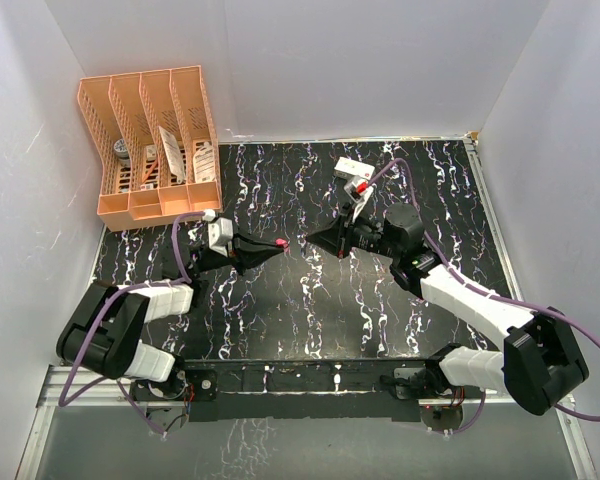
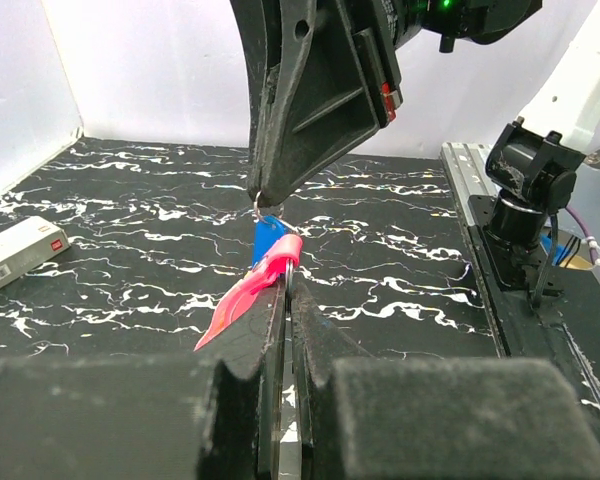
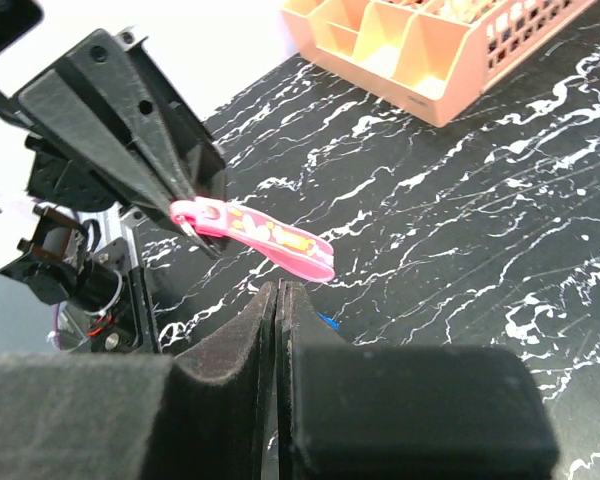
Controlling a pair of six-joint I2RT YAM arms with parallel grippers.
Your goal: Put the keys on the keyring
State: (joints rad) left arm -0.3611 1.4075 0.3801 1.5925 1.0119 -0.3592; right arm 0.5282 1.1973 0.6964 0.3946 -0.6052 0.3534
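The left fingers [image 2: 242, 385] are squeezed fully together on the head end of the pink key [image 2: 250, 295], whose long body sticks out sideways past them. Nearly tip to tip with them, the right fingers [image 2: 310, 110] are likewise pressed shut, pinching a thin keyring [image 2: 263, 208]; the blue key [image 2: 268, 240] hangs just below it, right beside the pink key's head. Both keys are held above the middle of the black marbled tabletop [image 1: 310, 320]; 1 white box [image 1: 352, 170] and an orange organizer [image 1: 150, 150] sit farther back
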